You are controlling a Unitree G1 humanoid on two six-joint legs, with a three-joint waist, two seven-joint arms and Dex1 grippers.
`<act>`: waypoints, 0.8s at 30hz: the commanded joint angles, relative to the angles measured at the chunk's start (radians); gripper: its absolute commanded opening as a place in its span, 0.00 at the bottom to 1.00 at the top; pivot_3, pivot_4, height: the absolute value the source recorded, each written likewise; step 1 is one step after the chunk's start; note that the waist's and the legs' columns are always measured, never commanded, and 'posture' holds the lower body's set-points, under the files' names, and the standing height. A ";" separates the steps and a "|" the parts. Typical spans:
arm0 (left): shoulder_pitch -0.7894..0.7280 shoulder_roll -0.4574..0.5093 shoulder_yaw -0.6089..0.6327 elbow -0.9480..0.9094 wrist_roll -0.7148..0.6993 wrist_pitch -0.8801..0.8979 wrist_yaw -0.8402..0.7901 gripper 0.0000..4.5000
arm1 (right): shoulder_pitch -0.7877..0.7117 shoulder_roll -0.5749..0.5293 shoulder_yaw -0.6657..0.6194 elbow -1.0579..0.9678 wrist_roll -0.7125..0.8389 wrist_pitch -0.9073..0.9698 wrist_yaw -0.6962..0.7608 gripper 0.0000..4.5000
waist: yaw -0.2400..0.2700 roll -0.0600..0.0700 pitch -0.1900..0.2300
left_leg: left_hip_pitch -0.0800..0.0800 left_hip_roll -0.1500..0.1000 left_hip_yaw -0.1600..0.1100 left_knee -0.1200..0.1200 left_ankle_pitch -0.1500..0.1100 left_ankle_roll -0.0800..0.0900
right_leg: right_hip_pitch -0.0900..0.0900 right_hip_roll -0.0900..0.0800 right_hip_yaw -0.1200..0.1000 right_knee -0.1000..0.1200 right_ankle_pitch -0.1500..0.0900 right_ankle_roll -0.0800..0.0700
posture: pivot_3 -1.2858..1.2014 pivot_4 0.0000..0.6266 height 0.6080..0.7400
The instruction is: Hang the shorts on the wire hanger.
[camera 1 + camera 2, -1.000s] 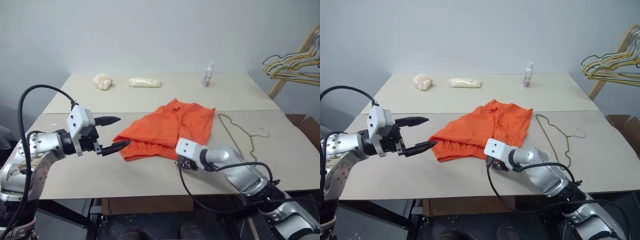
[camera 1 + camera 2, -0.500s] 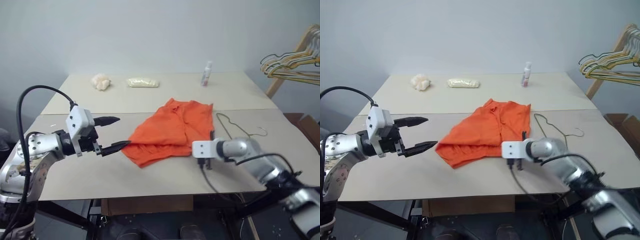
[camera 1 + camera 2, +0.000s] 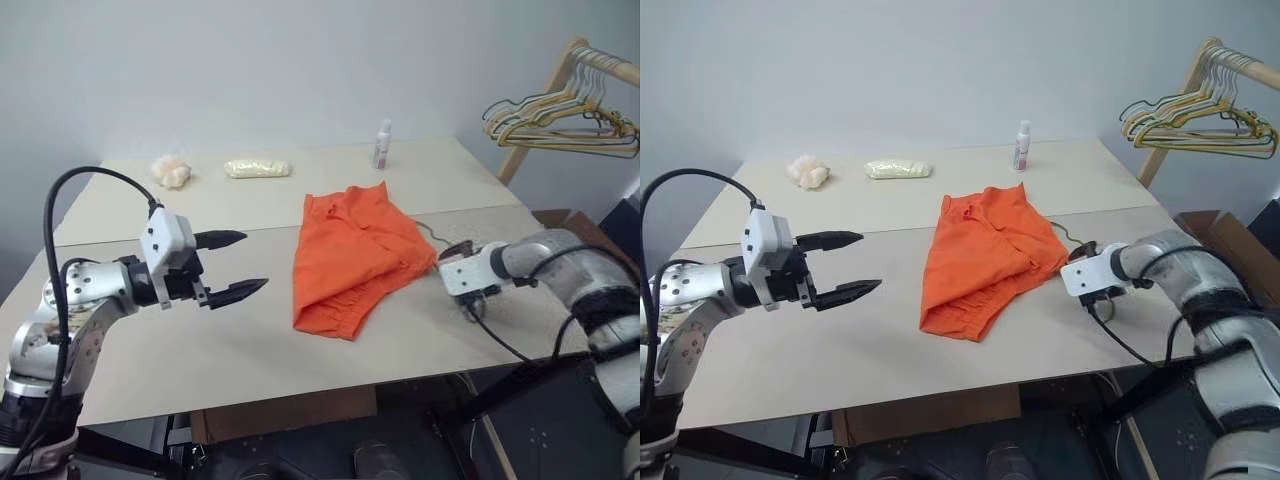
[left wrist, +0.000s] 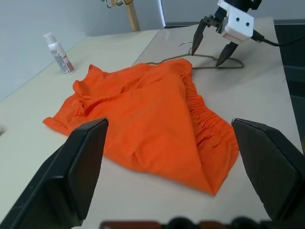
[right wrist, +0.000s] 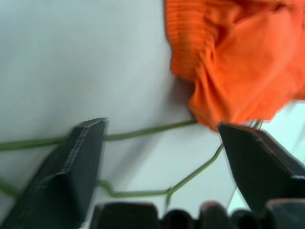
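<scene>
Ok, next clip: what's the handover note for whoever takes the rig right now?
Left end effector: open, empty, raised over the table, pointing at the shorts.
Right end effector: open, empty, tips over the hanger.
Shorts: crumpled flat mid-table, one edge lying over the hanger's end.
Hanger: flat on the table beside the shorts.
Done: nothing hung.
Left: grasp hanger, thread shorts on.
</scene>
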 commanded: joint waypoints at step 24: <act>-0.076 -0.006 -0.039 0.042 0.014 -0.041 -0.043 1.00 | 0.169 0.375 0.383 -0.848 -0.144 1.332 -0.326 0.33 | 0.025 -0.001 -0.006 | 0.002 -0.004 -0.002 0.001 0.000 -0.001 | -0.007 -0.002 0.000 0.001 0.000 0.000 | 0.45 0.00 1.00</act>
